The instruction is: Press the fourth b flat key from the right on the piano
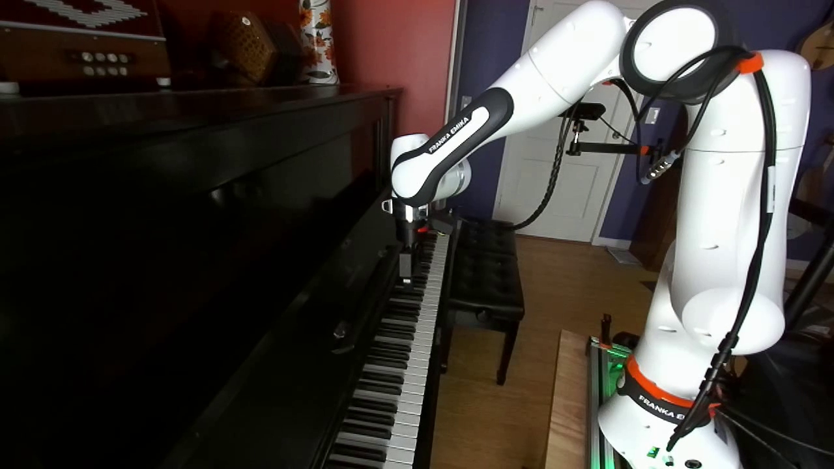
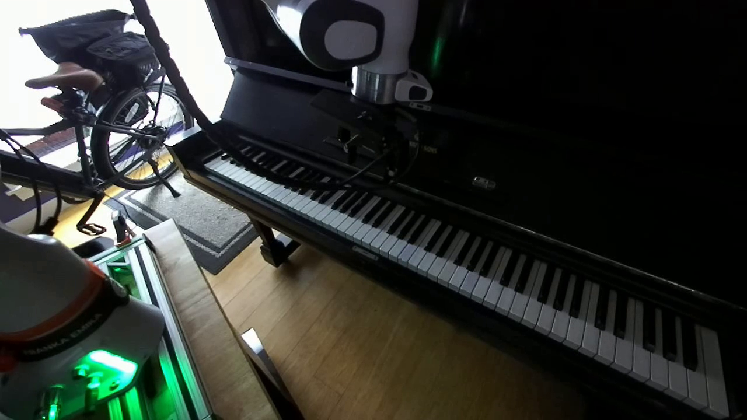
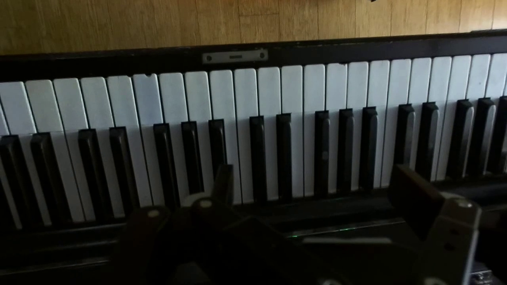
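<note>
The glossy black upright piano shows in both exterior views, and its black body fills the upper right of an exterior view. Its long row of white and black keys runs below my gripper. The keys also cross an exterior view diagonally, where my gripper is a dark shape over the keys' back edge. In the wrist view my gripper is open and empty, fingers wide apart, near the inner ends of the piano keys. Contact with a key cannot be told.
A black bench stands beside the keyboard. Instruments in wooden cases and a flowered cylinder stand on the piano top. A bicycle and a rug are past the keyboard's end. A hanging cable passes over the keys.
</note>
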